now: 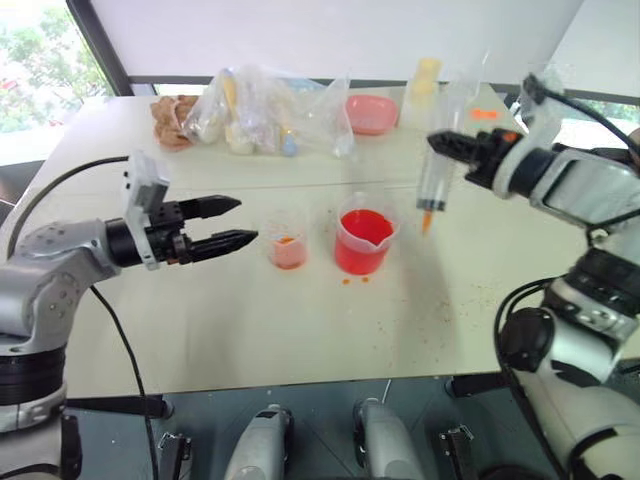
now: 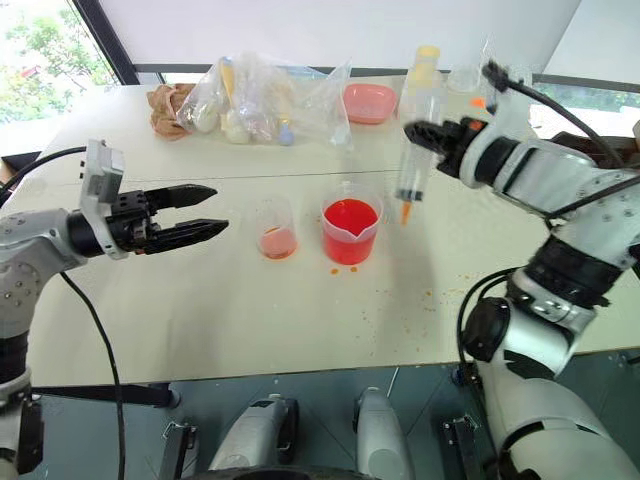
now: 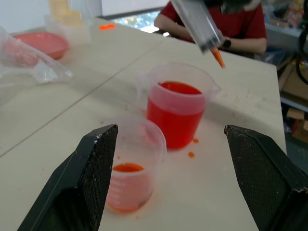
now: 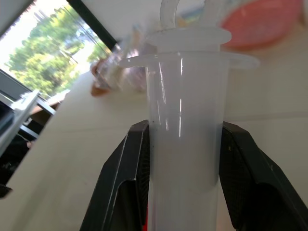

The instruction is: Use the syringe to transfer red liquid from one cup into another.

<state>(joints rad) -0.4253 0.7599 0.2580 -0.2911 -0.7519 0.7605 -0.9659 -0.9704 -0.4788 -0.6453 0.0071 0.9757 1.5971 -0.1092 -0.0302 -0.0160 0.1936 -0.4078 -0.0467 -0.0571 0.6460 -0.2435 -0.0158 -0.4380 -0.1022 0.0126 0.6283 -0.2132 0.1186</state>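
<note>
My right gripper (image 1: 447, 146) is shut on the syringe (image 1: 436, 185), holding it nearly upright in the air. Its orange nozzle points down, just right of the spouted beaker (image 1: 362, 243), and the plunger is pushed in. In the right wrist view the two black fingers (image 4: 130, 178) clamp the clear barrel (image 4: 185, 106). The beaker is more than half full of red liquid (image 3: 175, 120). Left of it stands the small clear cup (image 1: 288, 247) with a thin layer of red liquid at the bottom. My left gripper (image 1: 245, 223) hangs open and empty, level, just left of the small cup.
Clear plastic bags (image 1: 260, 110) of items, a pink bowl (image 1: 370, 112), a yellow-capped bottle (image 1: 426, 82) and a brown bundle (image 1: 172, 120) line the table's far side. Orange droplets (image 1: 355, 281) speckle the table by the beaker. A person in red (image 3: 250, 24) sits beyond the right edge.
</note>
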